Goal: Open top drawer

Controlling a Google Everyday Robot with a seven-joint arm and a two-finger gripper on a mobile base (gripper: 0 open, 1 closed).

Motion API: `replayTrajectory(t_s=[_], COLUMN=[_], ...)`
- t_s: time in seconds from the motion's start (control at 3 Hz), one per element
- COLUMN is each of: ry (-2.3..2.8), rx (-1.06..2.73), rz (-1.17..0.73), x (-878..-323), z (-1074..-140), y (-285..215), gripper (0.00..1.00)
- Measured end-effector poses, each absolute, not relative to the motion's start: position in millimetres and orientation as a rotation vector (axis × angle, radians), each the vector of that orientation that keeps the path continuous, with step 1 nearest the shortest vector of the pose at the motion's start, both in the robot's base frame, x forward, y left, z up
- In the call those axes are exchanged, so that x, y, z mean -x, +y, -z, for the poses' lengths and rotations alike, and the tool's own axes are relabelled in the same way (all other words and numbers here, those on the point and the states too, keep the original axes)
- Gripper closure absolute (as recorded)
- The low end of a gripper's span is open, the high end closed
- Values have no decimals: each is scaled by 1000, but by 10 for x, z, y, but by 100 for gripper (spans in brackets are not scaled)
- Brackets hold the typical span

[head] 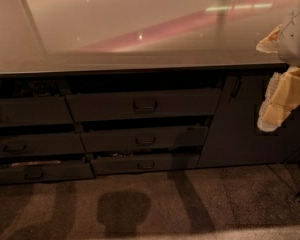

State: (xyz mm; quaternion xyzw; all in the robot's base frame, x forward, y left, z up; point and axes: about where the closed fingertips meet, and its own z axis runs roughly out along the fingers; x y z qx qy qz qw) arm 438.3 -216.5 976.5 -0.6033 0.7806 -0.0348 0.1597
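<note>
1. Where the dark cabinets end on top, a glossy pale surface (140,24) spans the view.
2. The cabinet door (235,129) stands at the right.
3. The top drawer (100,106) sits mid-row just under the surface, with a dark gap above it.
4. The pincer (277,101) hangs at the right edge, well apart from the drawer; it is open.
5. The drawer's loop handle (145,105) sits centred.

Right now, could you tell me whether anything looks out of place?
The wide dark grey top drawer and the two narrower fronts below it show dark gaps above, as if ajar. The pale end effector hangs at right, clear of them.
</note>
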Motion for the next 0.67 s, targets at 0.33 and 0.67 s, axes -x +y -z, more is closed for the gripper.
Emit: replayTrajectory(t_s=[0.33,0.67], ry=[2229,2238], rx=[1721,1827], rz=[98,62], x=[-4390,-4542], z=[-9768,-9517], y=[-2162,-1892], gripper=[0,0])
